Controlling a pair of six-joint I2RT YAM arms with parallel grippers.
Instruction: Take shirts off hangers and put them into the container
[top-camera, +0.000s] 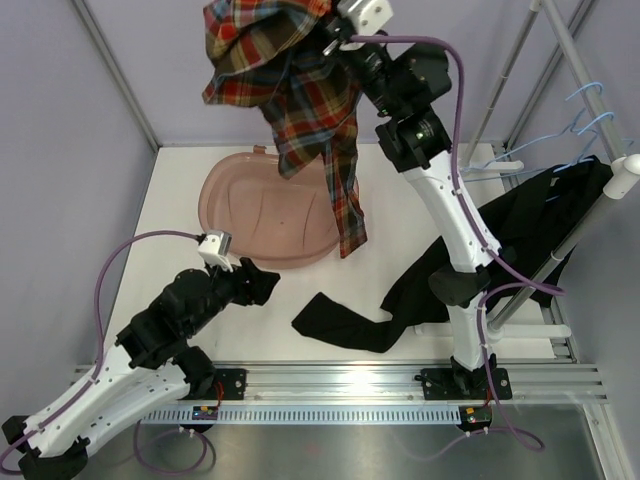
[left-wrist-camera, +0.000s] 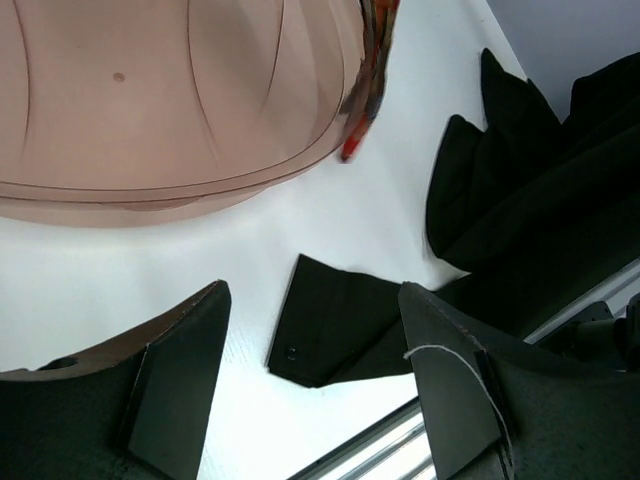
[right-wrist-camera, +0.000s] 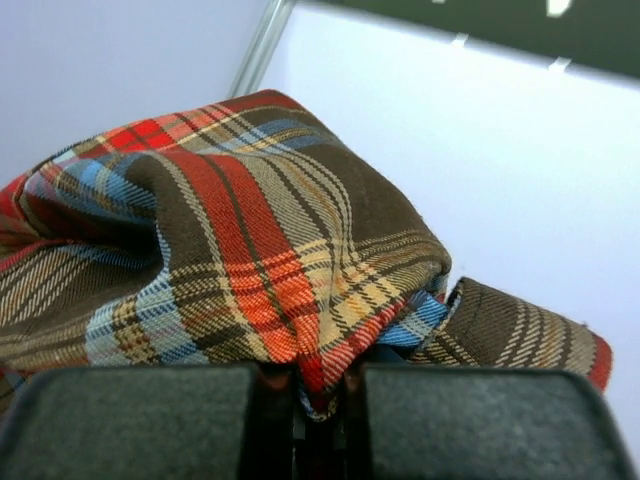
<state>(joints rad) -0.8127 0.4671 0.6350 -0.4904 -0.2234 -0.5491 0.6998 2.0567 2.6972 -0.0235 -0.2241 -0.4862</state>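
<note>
Red plaid shirt (top-camera: 290, 80) looks light and floppy, so my right gripper (right-wrist-camera: 320, 390) pinches 1 bunched fold, dangling it over the container (top-camera: 240, 200), left gripper (left-wrist-camera: 310, 300) gaping wide and empty nearby.

Plaid shirt (top-camera: 290, 90): bunched, hung high from right arm (top-camera: 440, 190), tail dangling over right edge of pinkish tub (top-camera: 230, 200). Black shirt (top-camera: 520, 240): draped from rack (top-camera: 600, 205) onto white bench (top-camera: 170, 260). Blue hangers (top-camera: 585, 125): on rack, far right. Left fingers (top-camera: 268, 280): just beside tub's near rim.
</note>
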